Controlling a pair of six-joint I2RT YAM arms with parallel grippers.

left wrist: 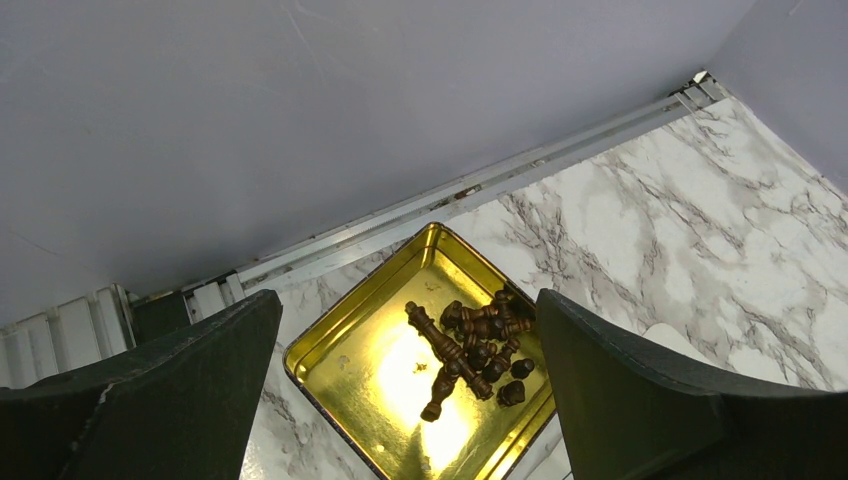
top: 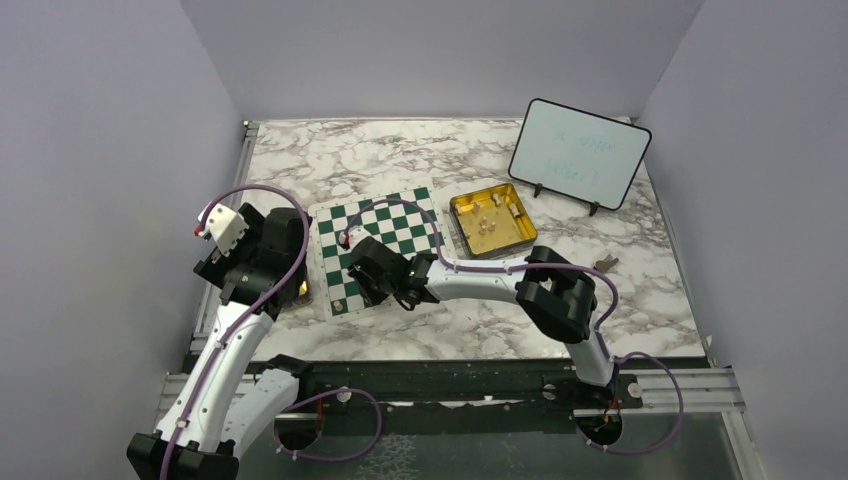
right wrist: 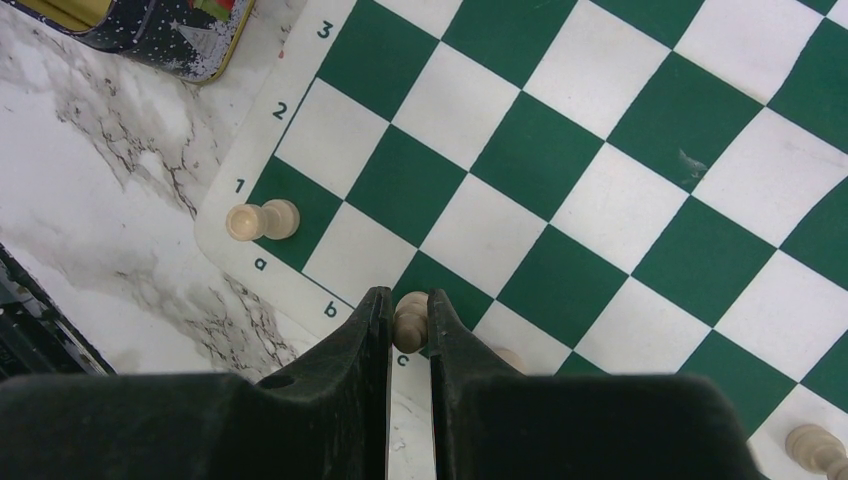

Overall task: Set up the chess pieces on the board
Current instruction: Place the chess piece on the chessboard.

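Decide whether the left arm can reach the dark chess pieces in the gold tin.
Probably yes: the left gripper hangs open near the tin, and nothing lies between its fingers and the dark pieces heaped inside.

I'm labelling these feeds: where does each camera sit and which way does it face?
Top external: above and behind the bases, looking down on the marble table; left arm, right arm show.
Left wrist: looks down into a gold tin of dark pieces; the open left gripper frames it.
Right wrist: looks down at the board corner; the right gripper pinches a cream piece.
Shared: top and right wrist show the board.
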